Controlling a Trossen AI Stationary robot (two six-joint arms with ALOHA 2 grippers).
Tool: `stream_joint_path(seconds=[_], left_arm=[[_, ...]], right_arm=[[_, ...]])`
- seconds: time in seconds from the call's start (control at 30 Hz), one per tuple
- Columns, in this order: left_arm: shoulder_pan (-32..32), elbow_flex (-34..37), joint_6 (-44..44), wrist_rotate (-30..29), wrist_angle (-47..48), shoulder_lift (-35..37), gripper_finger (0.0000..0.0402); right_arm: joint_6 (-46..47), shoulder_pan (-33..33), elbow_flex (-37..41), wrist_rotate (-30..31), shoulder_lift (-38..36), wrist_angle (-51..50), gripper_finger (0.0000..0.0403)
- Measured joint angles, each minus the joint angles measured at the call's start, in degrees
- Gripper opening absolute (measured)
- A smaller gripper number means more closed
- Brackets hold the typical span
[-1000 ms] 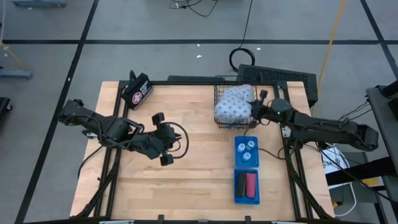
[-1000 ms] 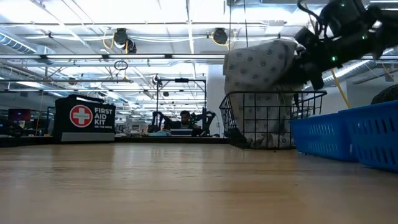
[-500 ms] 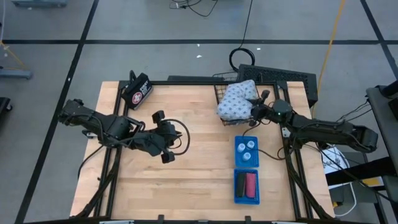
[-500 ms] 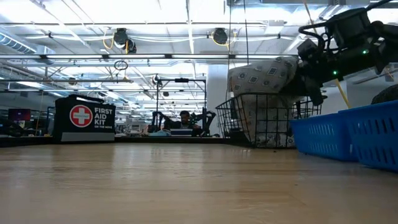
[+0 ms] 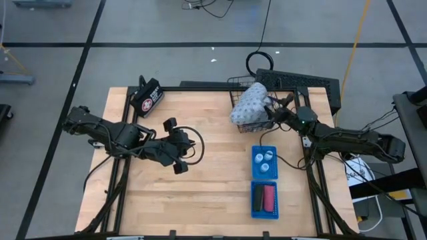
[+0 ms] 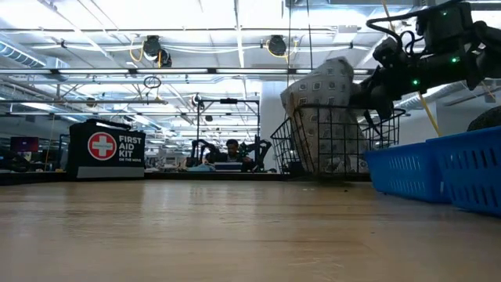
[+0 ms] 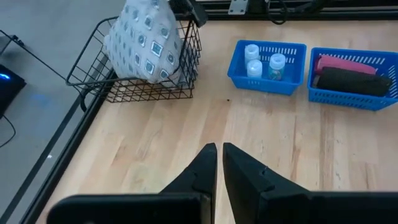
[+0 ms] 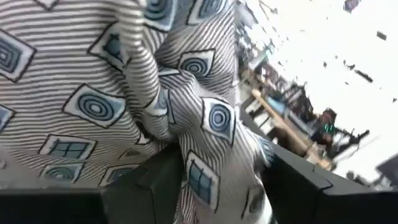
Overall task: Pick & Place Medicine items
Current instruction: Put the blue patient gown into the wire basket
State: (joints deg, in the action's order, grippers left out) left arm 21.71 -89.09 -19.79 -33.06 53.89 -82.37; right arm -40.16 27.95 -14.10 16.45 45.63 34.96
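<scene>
The right gripper (image 5: 272,109) sits at about one o'clock on the bench (image 5: 200,193), part open around the fabric of the grey-white patterned pouch (image 5: 251,101); the right wrist view shows the striped, square-printed fabric bunched between its two dark fingers (image 8: 168,180). The pouch stands tall in the black wire basket (image 5: 248,119), its upper part rising above the basket rim and leaning toward the far edge, as the low view shows with the pouch (image 6: 325,98) poking out over the wire walls (image 6: 329,149). Just toward five o'clock from the basket lies a small blue tray (image 5: 264,163) holding three tiny white round bottles (image 5: 266,161), and next beyond it, nearer the front edge, a second blue tray (image 5: 265,199) carries a pink oblong piece (image 5: 269,196) touching a black one (image 5: 258,197); a brown piece cannot be made out. The left gripper (image 5: 176,147) hovers over bare wood near the bench's middle, toward nine o'clock of the trays, its fingers (image 7: 205,168) nearly pressed together and holding nothing. A black first aid case (image 5: 147,97) with a red-and-white emblem stands at the eleven o'clock corner.
</scene>
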Motion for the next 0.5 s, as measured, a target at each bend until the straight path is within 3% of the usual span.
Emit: stream_joint_path(seconds=[0.33, 0.5], left_arm=[[0.00, 0.96, 0.00, 0.04, -0.36, 0.00, 0.0037], [0.00, 2.98, -1.52, 0.07, -0.39, 0.00, 0.0037]], right_arm=[[11.77, 0.12, -0.03, 1.86, 0.04, -7.32, 0.0177], [23.06, 0.12, -0.03, 1.70, 0.04, -11.02, 0.0172]])
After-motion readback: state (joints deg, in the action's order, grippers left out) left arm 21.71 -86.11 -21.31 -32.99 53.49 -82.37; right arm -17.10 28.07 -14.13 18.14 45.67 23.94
